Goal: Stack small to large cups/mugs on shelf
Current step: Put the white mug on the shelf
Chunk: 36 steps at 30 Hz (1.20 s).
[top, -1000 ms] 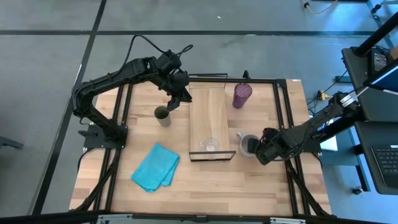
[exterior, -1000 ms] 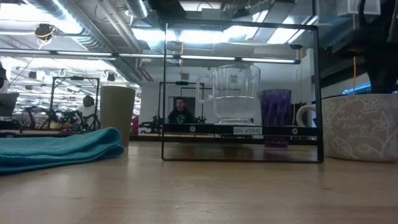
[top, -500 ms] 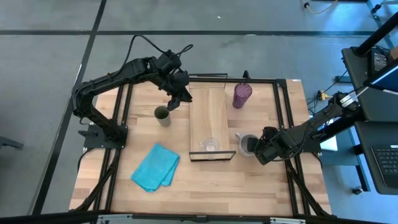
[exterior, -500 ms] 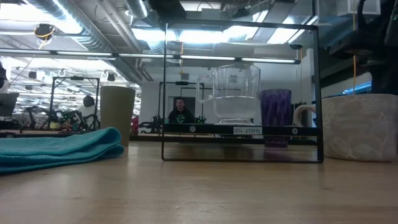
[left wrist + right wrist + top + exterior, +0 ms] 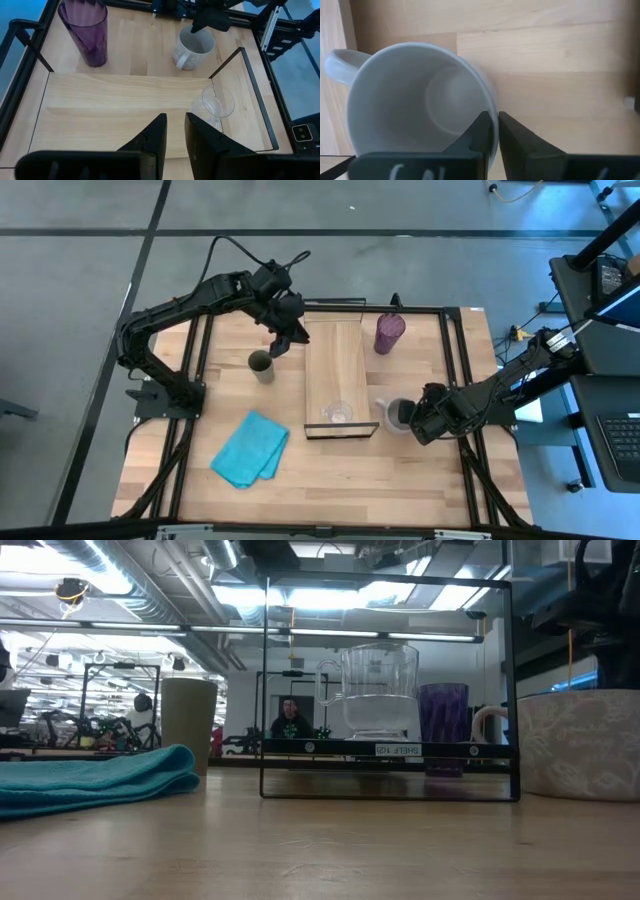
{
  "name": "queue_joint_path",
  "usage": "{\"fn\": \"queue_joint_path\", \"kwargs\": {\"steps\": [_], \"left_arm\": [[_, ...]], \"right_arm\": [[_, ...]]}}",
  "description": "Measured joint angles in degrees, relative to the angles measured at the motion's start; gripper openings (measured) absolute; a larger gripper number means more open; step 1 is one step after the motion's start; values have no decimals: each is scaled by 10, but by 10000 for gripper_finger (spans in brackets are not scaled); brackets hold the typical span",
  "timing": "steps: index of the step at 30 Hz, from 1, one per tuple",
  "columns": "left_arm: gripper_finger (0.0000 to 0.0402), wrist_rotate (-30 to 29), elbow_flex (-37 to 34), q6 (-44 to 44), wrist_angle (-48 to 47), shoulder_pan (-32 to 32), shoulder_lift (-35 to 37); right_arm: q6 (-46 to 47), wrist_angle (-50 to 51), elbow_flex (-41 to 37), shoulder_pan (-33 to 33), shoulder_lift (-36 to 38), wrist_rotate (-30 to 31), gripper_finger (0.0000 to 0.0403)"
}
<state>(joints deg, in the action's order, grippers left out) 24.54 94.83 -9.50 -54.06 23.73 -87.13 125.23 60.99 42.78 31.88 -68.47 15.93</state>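
Right pincer (image 5: 418, 423) at the grey mug (image 5: 399, 413), fingers closed over the rim wall on the mug's 3 o'clock side in the high view; the right wrist view shows one finger inside the bowl, one outside, the wall pinched between them. The mug sits on the bench (image 5: 400, 470), just beside the shelf (image 5: 338, 360), near its 5 o'clock corner, handle pointing toward the shelf.

Step in hand, as I read it: lift the mug onto the shelf, next after the small glass.
- A rim pinch is thin. Lift straight up and slowly, or the mug may swing and tilt.
- Clear the black edging before moving across toward 9 o'clock.
- Set it down beside the clear glass (image 5: 339, 414) but apart from it; the glass looks light and easily knocked.
- Mind the handle, which leads the way toward the glass.

Left pincer (image 5: 282, 343) waits over the bench at the shelf's 10 o'clock corner, fingers nearly together, holding nothing.

Mug: pale grey glazed ceramic, faint floral pattern outside (low view), plain inside, empty, loop handle, upright.

Others: clear glass on the shelf at its 6 o'clock end; olive-brown cup (image 5: 261, 365) on the bench at the shelf's 9 o'clock; purple tumbler (image 5: 389, 332) on the bench at its 2 o'clock.
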Motion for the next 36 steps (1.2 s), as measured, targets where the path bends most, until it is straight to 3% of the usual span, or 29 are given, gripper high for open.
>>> {"fn": "queue_joint_path", "kwargs": {"steps": [6,15,24,31,36], "left_arm": [[63,0,0,4,8,0,0],[63,0,-31,18,24,-2,-5],[63,1,-103,50,76,-6,-7],[63,0,-112,65,77,-29,-6],[63,-48,-112,84,77,-57,-6]], "right_arm": [[-35,6,0,-28,22,13,33],[-178,70,27,-113,88,15,18],[-408,93,78,-242,109,4,18],[-583,52,130,-361,98,-4,18],[-700,-8,153,-425,54,-54,18]]}}
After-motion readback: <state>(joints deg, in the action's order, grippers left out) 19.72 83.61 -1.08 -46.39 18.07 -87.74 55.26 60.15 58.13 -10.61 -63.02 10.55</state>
